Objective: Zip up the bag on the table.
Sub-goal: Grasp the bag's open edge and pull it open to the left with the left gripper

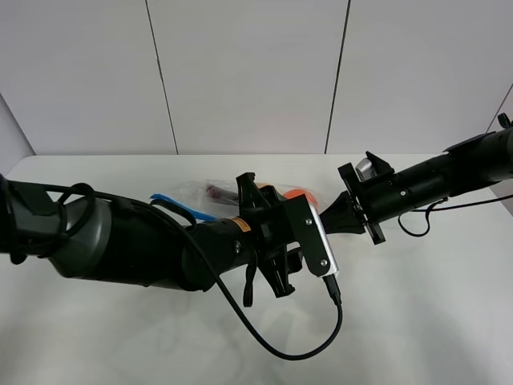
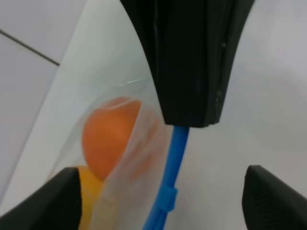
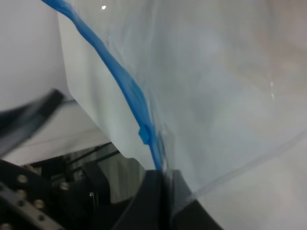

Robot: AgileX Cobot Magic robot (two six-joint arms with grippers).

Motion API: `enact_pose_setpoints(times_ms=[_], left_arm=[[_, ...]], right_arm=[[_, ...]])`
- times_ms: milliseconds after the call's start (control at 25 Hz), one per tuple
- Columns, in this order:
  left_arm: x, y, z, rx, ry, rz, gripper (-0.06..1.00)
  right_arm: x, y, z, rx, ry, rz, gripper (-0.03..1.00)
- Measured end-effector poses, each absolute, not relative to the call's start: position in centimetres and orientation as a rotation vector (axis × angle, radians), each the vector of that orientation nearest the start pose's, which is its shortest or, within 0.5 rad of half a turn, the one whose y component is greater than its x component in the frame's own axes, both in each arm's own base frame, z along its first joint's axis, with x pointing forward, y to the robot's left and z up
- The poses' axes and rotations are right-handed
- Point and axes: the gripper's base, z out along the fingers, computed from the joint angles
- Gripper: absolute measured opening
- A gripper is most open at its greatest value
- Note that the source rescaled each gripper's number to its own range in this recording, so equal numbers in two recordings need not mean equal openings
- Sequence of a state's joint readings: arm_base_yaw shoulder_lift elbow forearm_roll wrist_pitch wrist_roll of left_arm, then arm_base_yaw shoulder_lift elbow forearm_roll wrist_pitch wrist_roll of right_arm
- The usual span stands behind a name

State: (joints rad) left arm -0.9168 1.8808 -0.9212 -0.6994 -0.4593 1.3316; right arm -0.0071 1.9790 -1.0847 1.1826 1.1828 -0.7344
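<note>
Pinching zipper edge [image 3: 128,91] of bag [image 3: 220,86]: right fingers [image 3: 146,206].

Left gripper [image 2: 163,191] spread wide — right gripper [image 3: 165,178] pinched tight, facing it.

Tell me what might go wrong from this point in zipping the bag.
1. The left gripper is open astride the blue zipper strip. If it closes off the slider, it would likely pinch only the strip.
2. The right gripper is shut on just a narrow bit of the strip, so a pull on the slider may tug the bag free.
3. The orange lies close to the strip, where the film could bunch.
</note>
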Motion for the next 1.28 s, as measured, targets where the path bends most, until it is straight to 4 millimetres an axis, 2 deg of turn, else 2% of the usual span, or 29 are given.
enact_pose_setpoints(times_ms=[360,600,720,1000,1120,1280], left_arm=[[25.8,-28.1,17.0,1.218,1.497,0.232,1.0],[25.7,-28.2,16.9,1.244,1.481,0.223,0.82],[25.5,-28.5,17.0,1.267,1.442,0.203,0.79],[25.7,-29.1,14.6,1.327,1.413,0.217,0.77],[25.8,-29.1,14.5,1.314,1.404,0.224,0.76],[26.0,-29.0,15.0,1.267,1.373,0.247,0.58]], right_arm=[[35.2,7.6,17.0,-0.002,2.672,1.549,0.0],[35.2,7.6,17.0,0.006,2.675,1.551,0.0],[35.2,7.6,17.0,0.006,2.675,1.551,0.0],[35.2,7.7,17.0,0.01,2.671,1.554,0.0],[35.2,7.7,17.0,0.01,2.671,1.554,0.0],[35.2,7.7,17.0,0.01,2.67,1.556,0.0]])
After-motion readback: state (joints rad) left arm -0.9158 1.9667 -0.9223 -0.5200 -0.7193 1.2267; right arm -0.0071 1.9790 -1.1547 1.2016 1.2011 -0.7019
